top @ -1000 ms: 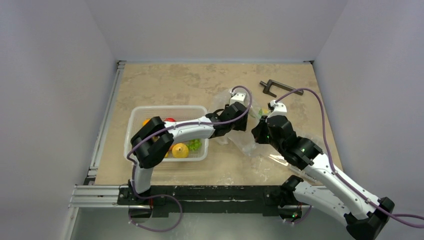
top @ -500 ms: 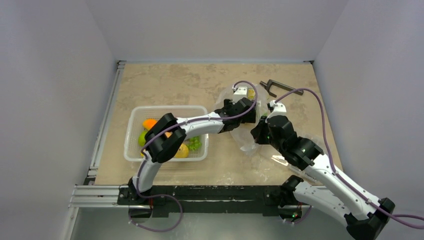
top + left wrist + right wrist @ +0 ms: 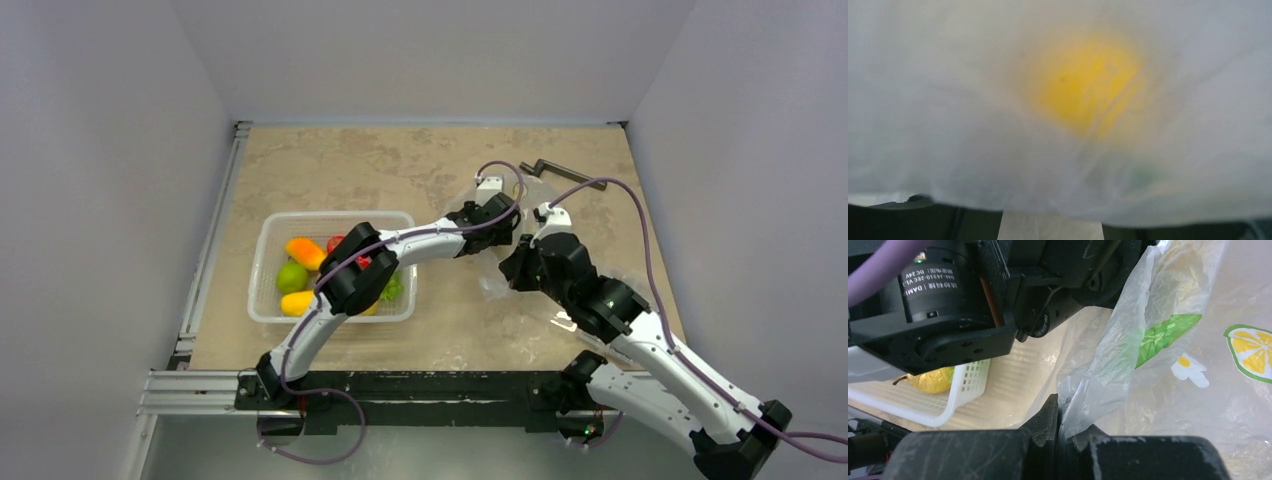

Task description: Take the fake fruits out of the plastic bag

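The plastic bag (image 3: 497,292) is clear crinkly film with lemon-slice and leaf prints, lying right of the basket. My right gripper (image 3: 513,267) is shut on a fold of its edge and holds it up; the pinch shows in the right wrist view (image 3: 1064,426). My left gripper (image 3: 501,219) reaches into the bag's far part. In the left wrist view, film (image 3: 958,125) fills the frame and hides the fingertips; the finger bases stand apart. A blurred yellow fruit (image 3: 1088,85) shows through the film. The red fruit in the basket is partly hidden.
A white mesh basket (image 3: 262,240) left of the bag holds an orange mango (image 3: 303,250), a green fruit (image 3: 291,276), yellow fruit and a small red one. A dark tool (image 3: 545,167) lies at the far right. The left arm crosses over the basket.
My left arm has stretched further right and away, pushing its gripper deeper into the bag and uncovering the basket's fruit. My right gripper has kept its hold on the bag.
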You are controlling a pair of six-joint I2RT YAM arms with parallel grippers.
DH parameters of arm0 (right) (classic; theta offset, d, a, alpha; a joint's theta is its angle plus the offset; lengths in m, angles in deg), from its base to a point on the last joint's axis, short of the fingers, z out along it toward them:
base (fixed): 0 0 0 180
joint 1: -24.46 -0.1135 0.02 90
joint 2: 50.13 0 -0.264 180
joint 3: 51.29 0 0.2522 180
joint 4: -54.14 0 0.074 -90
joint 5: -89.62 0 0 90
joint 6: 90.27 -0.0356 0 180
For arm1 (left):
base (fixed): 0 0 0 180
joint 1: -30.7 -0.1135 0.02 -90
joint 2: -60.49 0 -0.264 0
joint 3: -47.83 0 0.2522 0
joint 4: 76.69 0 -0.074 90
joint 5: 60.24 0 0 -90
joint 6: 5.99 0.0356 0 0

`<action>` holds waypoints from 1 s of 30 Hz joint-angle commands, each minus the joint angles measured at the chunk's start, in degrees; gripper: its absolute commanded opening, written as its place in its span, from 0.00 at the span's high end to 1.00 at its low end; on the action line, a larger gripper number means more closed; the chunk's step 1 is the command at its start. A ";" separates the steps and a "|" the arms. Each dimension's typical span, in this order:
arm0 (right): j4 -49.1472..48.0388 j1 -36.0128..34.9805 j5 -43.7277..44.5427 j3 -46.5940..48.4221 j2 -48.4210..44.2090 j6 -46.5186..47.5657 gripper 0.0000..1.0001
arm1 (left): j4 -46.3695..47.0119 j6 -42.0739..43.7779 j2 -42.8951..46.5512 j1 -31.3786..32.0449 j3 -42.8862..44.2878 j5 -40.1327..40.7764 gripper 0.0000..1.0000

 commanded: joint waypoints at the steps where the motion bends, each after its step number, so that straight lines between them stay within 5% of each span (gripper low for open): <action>1: -1.56 -0.24 -1.75 -1.08 -2.37 0.82 1.00 | -3.51 -0.07 1.91 -1.30 -1.10 2.16 0.42; 7: -1.39 -0.20 -1.91 -1.01 -3.36 0.82 1.00 | -2.99 5.11 9.78 -1.46 -9.66 7.18 0.66; 15: -0.86 -0.18 -2.12 -1.81 -4.46 -0.45 1.00 | -0.09 7.10 24.07 -1.33 -23.56 8.44 0.76; 20: 2.07 -0.22 -0.73 -2.06 -5.17 -4.28 1.00 | 2.39 5.16 32.02 -1.15 -32.02 5.96 0.71; 22: 1.98 -0.25 -0.54 -2.93 -5.38 -5.46 1.00 | 4.38 4.32 33.78 -1.14 -34.34 4.07 0.62; 30: -0.98 -0.23 -4.12 -3.33 -2.70 -5.31 1.00 | 14.92 2.97 29.83 -0.89 -32.58 -4.96 0.56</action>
